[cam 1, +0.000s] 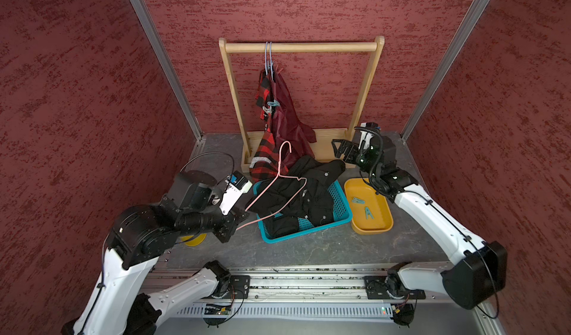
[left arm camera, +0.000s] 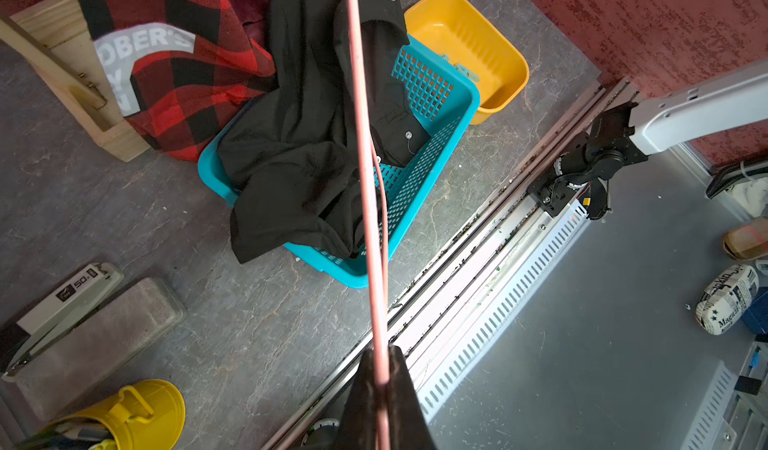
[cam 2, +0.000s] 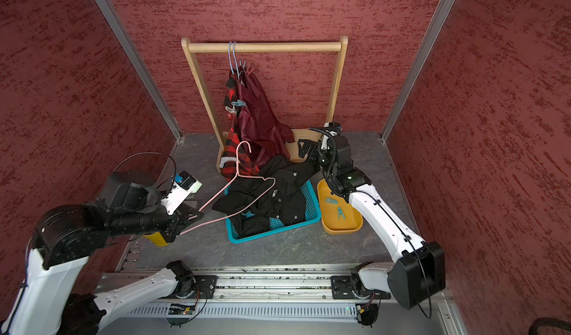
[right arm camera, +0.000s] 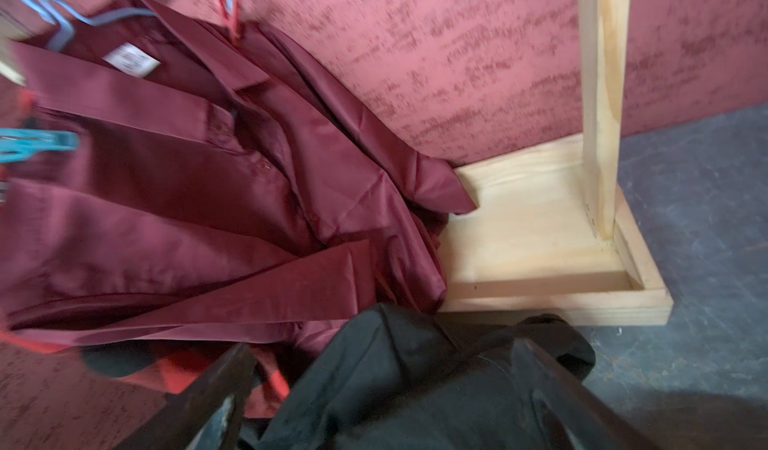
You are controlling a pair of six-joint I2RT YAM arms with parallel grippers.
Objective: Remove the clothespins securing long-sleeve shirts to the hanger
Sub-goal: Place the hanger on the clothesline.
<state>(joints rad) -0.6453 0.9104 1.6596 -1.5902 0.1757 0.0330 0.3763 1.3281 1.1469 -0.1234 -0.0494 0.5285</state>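
Observation:
My left gripper (cam 1: 242, 216) (left arm camera: 382, 371) is shut on the lower end of a pink wire hanger (cam 1: 279, 175) (left arm camera: 365, 178), which slants up over the black shirt (cam 1: 306, 191) (left arm camera: 299, 145). That shirt lies heaped in the teal basket (cam 1: 341, 206). The plaid shirt (cam 1: 264, 151) and the maroon shirt (cam 1: 289, 123) (right arm camera: 208, 186) hang on blue hangers (cam 1: 268, 61) from the rack. A teal clothespin (cam 1: 273, 103) (right arm camera: 39, 145) and a red one (right arm camera: 228, 12) clip them. Two teal clothespins (cam 1: 363, 206) lie in the yellow tray. My right gripper (cam 1: 340, 149) (right arm camera: 380, 354) is open above the black sleeve.
The wooden rack (cam 1: 301, 47) stands against the back wall, its base (right arm camera: 540, 261) beside my right gripper. The yellow tray (cam 1: 381, 226) sits right of the basket. A yellow cup (left arm camera: 137, 410) stands under my left arm. Red walls close in three sides.

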